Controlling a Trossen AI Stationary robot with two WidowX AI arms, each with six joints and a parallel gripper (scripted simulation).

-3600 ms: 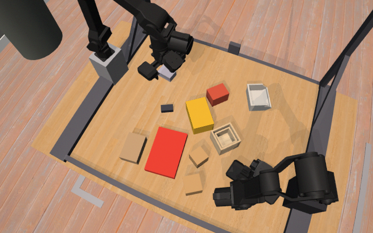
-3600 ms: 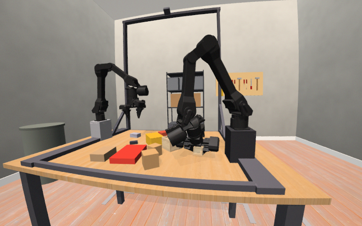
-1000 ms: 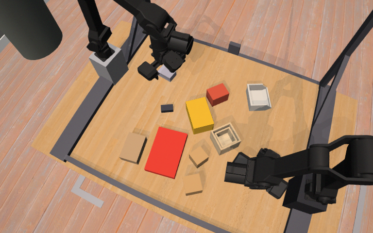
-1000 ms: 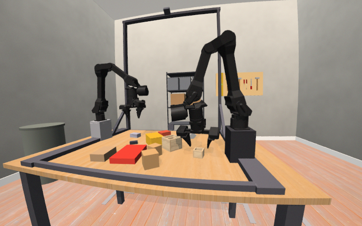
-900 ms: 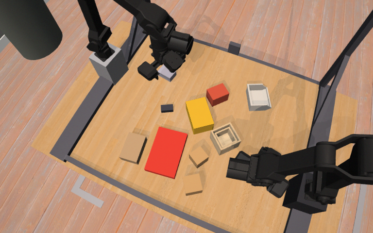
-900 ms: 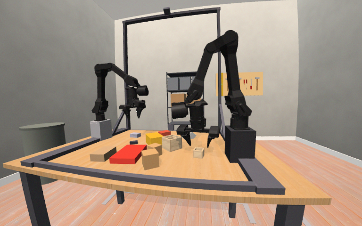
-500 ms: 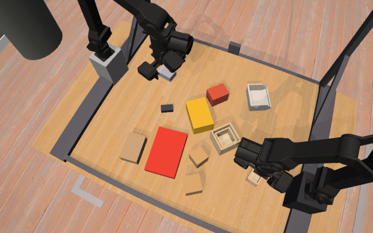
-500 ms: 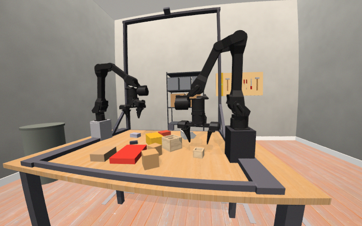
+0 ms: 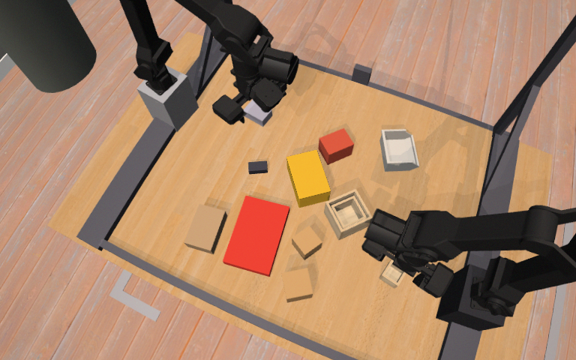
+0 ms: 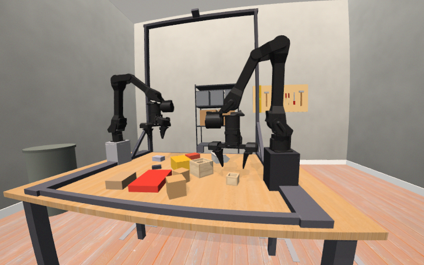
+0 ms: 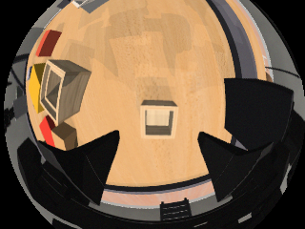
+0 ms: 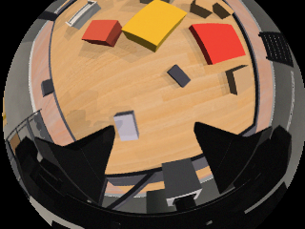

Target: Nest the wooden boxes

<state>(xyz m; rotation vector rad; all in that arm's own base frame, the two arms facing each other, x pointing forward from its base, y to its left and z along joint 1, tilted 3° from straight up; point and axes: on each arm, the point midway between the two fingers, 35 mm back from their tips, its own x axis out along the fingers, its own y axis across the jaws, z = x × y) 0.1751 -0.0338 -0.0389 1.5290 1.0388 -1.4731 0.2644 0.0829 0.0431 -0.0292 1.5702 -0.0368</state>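
Note:
A small open wooden box (image 9: pixel 391 272) stands upright on the table near the left arm's base; it also shows in the exterior view (image 10: pixel 232 178) and the left wrist view (image 11: pixel 158 117). My left gripper (image 10: pixel 232 160) (image 11: pixel 159 135) hangs open straight above it, with a finger on each side and clear of it. A larger open wooden box (image 9: pixel 346 213) with a smaller one nested inside stands upright nearby (image 10: pixel 201 167). Three tan wooden boxes (image 9: pixel 205 227) (image 9: pixel 306 241) (image 9: pixel 297 284) show closed faces. My right gripper (image 9: pixel 248 106) is open and empty, high above a pale grey block (image 9: pixel 257 113).
A yellow block (image 9: pixel 307 177), a flat red block (image 9: pixel 256 234), a dark red block (image 9: pixel 336 145), a small dark block (image 9: pixel 257 166) and a tilted white tray (image 9: pixel 398 149) lie on the table. A dark rail (image 9: pixel 123 182) borders it.

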